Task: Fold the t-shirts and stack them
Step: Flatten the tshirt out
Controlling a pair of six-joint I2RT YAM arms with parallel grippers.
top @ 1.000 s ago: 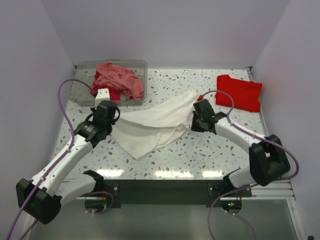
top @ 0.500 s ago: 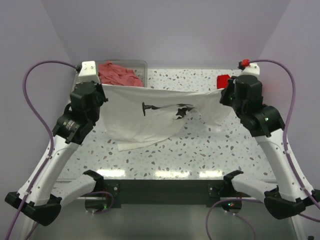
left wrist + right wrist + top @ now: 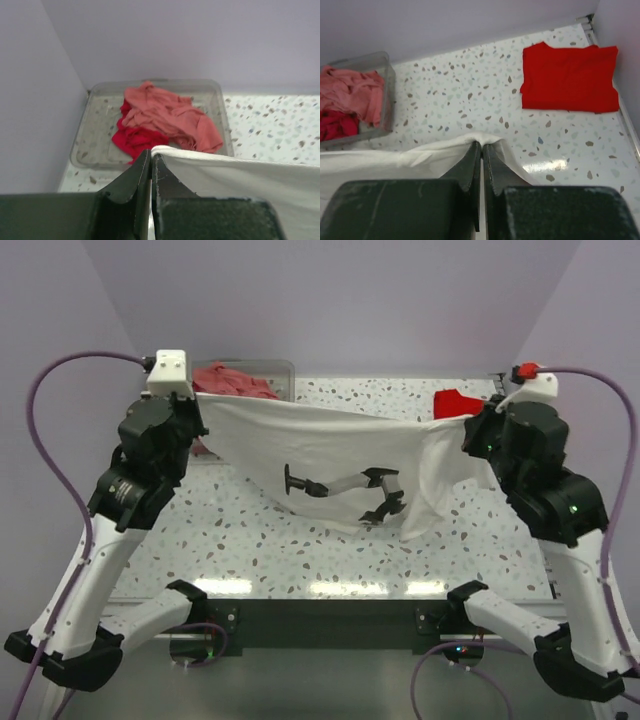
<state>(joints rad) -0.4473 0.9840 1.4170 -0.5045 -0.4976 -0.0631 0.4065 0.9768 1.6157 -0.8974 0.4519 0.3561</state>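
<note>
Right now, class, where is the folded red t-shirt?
In the top view the red t-shirt lies flat at the table's far right corner, partly hidden behind the right gripper, across from the clear bin at far left.

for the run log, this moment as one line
left gripper: shut on white t-shirt | right gripper: shut on it too | cloth: hangs stretched between them | red t-shirt: folded, far right

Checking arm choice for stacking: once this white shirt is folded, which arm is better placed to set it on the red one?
Right, probably. The folded red t-shirt lies at the far right, just beyond the right gripper; the left gripper is over by the bin. Both grip the white t-shirt.
</note>
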